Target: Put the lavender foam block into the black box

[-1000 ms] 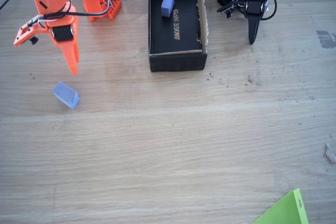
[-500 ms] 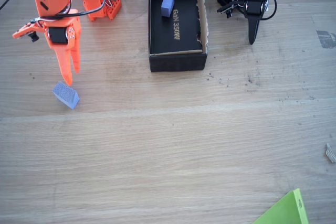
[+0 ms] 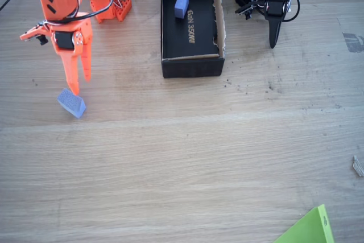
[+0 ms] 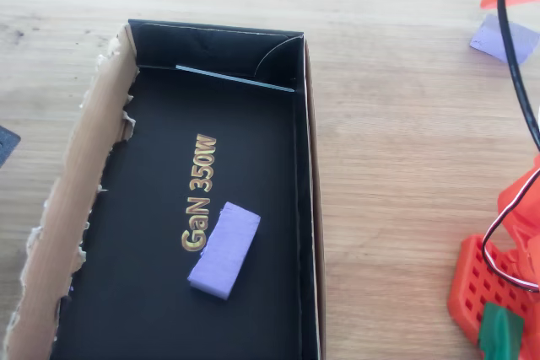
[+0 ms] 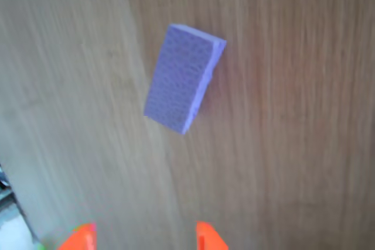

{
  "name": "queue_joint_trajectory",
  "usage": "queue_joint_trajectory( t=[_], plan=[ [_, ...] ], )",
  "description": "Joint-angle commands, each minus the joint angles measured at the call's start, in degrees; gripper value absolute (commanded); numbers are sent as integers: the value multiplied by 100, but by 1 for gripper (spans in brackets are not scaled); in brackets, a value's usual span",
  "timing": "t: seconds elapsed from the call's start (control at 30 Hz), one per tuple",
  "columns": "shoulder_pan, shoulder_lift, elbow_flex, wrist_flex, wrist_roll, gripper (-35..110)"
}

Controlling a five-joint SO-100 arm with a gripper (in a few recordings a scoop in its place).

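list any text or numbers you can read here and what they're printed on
"GaN 350W": gold lettering on the inner floor of the black box, clear in the overhead view and also legible in the fixed view.

No other readable text: the foam blocks, the table and the green sheet at the bottom edge of the fixed view carry none that can be made out.

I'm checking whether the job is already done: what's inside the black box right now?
Inside the black box lies one deeper blue-violet block, just beside the gold "GaN 350W" lettering. The lavender foam block sits outside on the table. The box's near end is cropped in the overhead view.
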Motion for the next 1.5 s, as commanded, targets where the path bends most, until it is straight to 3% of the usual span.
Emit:
queue_joint_trajectory(
  t=[0.0,0.2,0.73,1.47],
  plan=[
    [79,114,-290,378,141,22],
    [105,149,-299,826,176,24],
    [-149,220,-316,519,-448,25],
    [1239,-492,-369,202,-782,31]
  ],
)
